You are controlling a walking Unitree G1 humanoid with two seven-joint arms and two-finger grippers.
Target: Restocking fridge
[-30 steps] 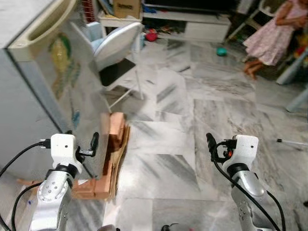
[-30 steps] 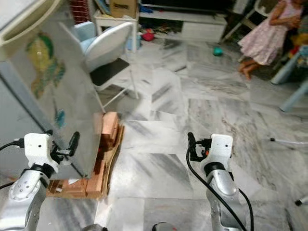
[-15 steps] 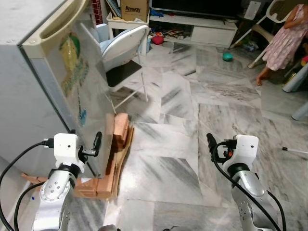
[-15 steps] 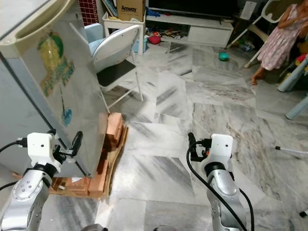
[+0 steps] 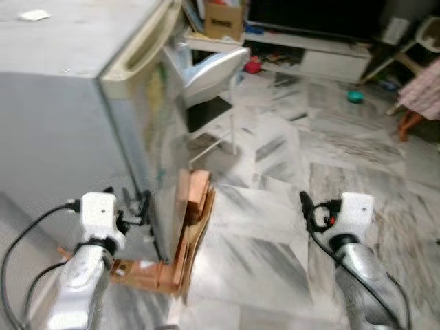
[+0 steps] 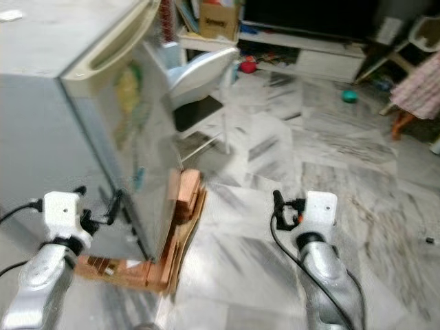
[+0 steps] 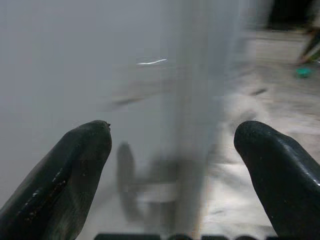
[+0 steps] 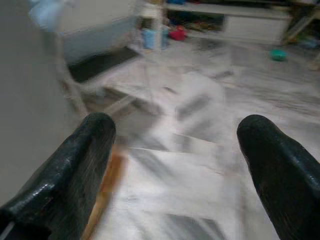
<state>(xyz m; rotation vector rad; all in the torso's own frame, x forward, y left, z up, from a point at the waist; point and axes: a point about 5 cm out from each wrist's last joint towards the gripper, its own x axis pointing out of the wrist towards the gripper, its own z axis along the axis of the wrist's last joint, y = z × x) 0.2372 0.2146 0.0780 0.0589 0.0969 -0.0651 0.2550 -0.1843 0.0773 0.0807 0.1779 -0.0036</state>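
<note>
Compared with the frame half a second earlier, the whole head view has swung: the fridge (image 5: 75, 103) now takes up more of the left half, and its grey side wall, rather than the stickered door, faces the camera; the picture is blurred, so this is camera motion, not a shift of the things. Both arms keep the same raised posture as before.

Left gripper (image 5: 141, 210): held low, just beside the lower front corner of the fridge; in the left wrist view its fingers (image 7: 65, 175) stand wide apart with nothing between them, pointing at the grey fridge wall and its corner edge. Whether a fingertip touches the wall cannot be told.

Right gripper (image 5: 306, 205): held over bare marble floor (image 5: 275, 206), well apart from the fridge, which lies off to its left; its fingers (image 8: 75, 165) are likewise spread wide and hold nothing.

The fridge stands on a wooden pallet (image 5: 185, 234) whose boards jut out below the door, between the two grippers and nearer the left one. Ahead of the grippers, beyond the fridge door, stands a white chair (image 5: 210, 75); farther on, a cardboard box (image 5: 221, 19) and a low TV cabinet (image 5: 323, 58). A small green ball (image 5: 355, 96) lies on the floor far ahead of the right gripper. At the right edge, part of a person in a pink dress (image 5: 421, 96) is in view.
</note>
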